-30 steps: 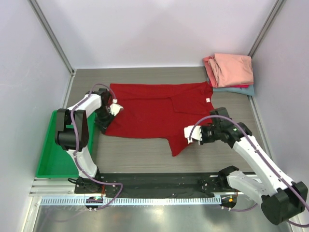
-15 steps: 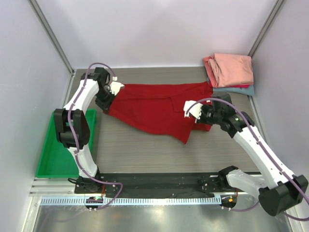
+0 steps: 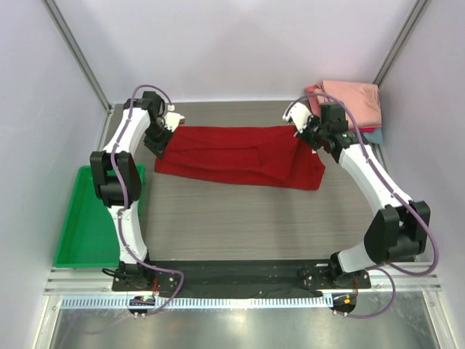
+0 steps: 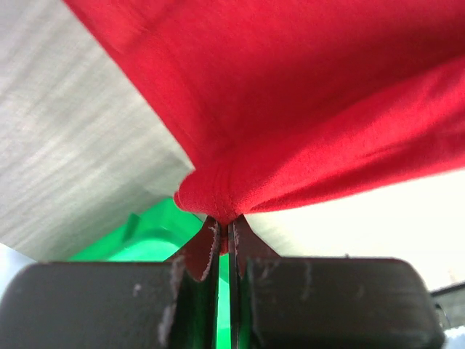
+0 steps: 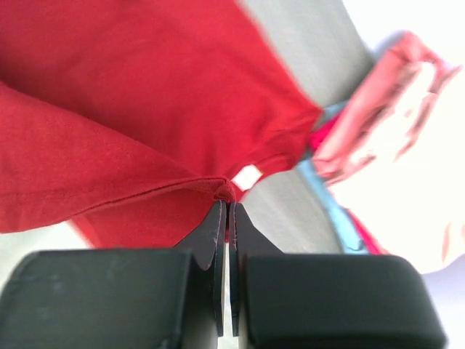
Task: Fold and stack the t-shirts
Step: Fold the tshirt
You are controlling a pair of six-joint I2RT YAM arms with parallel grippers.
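The deep red t-shirt (image 3: 240,154) lies as a long folded band across the far middle of the table. My left gripper (image 3: 168,122) is shut on its near left corner; the left wrist view shows the cloth (image 4: 290,94) pinched at my left gripper (image 4: 224,222). My right gripper (image 3: 301,123) is shut on the lifted near edge at the right; the right wrist view shows the hem (image 5: 131,145) pinched at my right gripper (image 5: 227,200), beside the white label (image 5: 248,176). A stack of folded shirts (image 3: 349,105), salmon-pink on top with red and teal beneath, sits at the far right; it also shows in the right wrist view (image 5: 392,123).
A green tray (image 3: 83,225) stands at the left edge of the table; it shows in the left wrist view (image 4: 145,240). White walls close in the back and both sides. The arm bases and a black rail (image 3: 240,273) run along the near edge.
Both grippers carried the shirt's near edge away from me toward the far edge, folding the shirt in half into a narrow band. The right arm swung toward the stack.
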